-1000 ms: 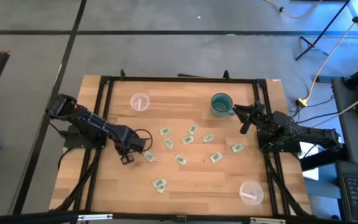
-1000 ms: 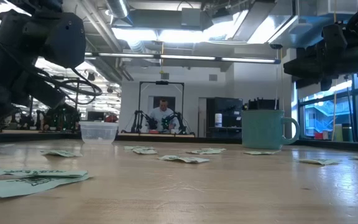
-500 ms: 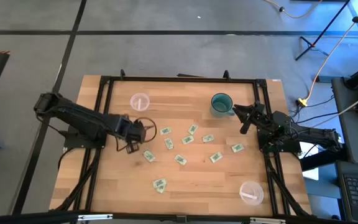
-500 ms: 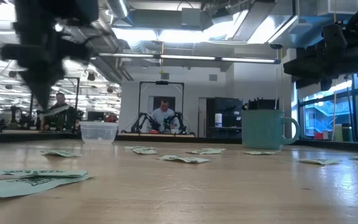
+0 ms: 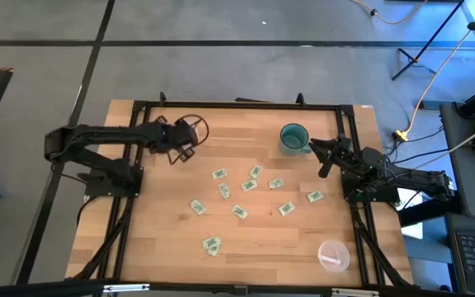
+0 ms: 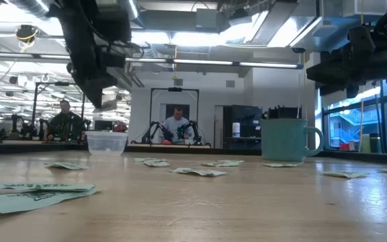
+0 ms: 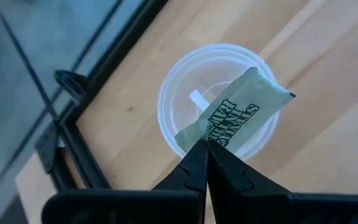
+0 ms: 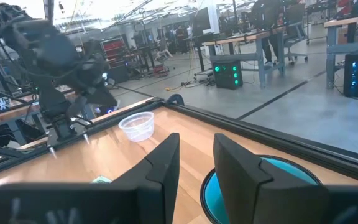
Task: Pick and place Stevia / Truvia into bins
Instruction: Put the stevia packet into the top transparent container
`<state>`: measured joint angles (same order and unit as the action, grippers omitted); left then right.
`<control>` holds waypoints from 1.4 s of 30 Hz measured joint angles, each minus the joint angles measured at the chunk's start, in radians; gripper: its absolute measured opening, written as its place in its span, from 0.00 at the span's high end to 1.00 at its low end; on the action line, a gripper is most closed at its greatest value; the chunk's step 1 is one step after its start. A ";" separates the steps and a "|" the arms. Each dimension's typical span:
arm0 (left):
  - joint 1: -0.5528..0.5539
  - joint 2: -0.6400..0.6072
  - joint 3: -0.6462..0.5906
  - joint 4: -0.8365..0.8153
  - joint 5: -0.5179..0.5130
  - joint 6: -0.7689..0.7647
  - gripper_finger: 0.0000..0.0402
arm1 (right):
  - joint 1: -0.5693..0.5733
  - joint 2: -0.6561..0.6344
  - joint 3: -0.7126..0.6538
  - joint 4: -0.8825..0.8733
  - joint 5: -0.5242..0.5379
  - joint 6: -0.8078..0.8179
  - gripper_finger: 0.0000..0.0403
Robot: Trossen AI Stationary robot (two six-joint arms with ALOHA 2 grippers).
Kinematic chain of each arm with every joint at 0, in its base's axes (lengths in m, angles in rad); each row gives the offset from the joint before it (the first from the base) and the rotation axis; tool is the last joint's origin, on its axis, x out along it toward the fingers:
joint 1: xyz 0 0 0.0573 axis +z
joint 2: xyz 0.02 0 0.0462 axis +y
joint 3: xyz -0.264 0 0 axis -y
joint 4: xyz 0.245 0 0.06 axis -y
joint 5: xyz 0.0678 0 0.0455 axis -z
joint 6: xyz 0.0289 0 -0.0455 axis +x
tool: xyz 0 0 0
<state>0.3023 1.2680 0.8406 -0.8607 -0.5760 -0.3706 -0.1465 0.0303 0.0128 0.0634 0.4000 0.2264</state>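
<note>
Left gripper (image 7: pixel 205 147): we see it above the far-left cup (image 7: pixel 216 99), fingers pinched on one sachet (image 7: pixel 232 118); the sachet hangs over the cup's mouth.
Far-left cup: no sachet lies inside yet, by our reading of the wrist view.
Right gripper (image 5: pixel 323 157): waits at the table's right edge just beside the mug (image 5: pixel 293 137), fingers spread, holding nothing.
Loose sachets (image 5: pixel 247 186): we see them scattered mid-table, flat on the wood.
Second cup (image 5: pixel 333 256): near-right corner, no sachet inside.

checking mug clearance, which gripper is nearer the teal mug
Right. The right gripper sits just beside the teal mug; the left gripper is across the table over a clear cup.
</note>
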 joint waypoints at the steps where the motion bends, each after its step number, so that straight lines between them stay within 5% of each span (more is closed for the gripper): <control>1: 0.031 0.007 0.000 0.020 0.027 0.031 0.99 | 0.000 0.000 0.000 0.000 0.000 0.000 0.75; 11: 0.230 0.113 0.000 0.164 0.185 0.196 0.99 | 0.000 0.000 0.000 0.000 0.000 0.000 0.75; 22: 0.278 0.247 -0.001 0.185 0.210 0.235 0.99 | 0.000 0.000 0.000 0.000 0.000 0.000 0.75; 36: 0.275 0.170 0.015 0.175 0.185 0.254 0.85 | 0.000 0.000 0.000 0.000 0.000 0.000 0.75; 42: 0.206 0.095 0.061 0.224 0.382 0.293 0.83 | 0.000 0.000 0.000 0.000 0.000 0.000 0.75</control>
<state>0.5080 1.3632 0.9020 -0.6365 -0.1936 -0.0773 -0.1467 0.0303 0.0124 0.0633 0.4000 0.2264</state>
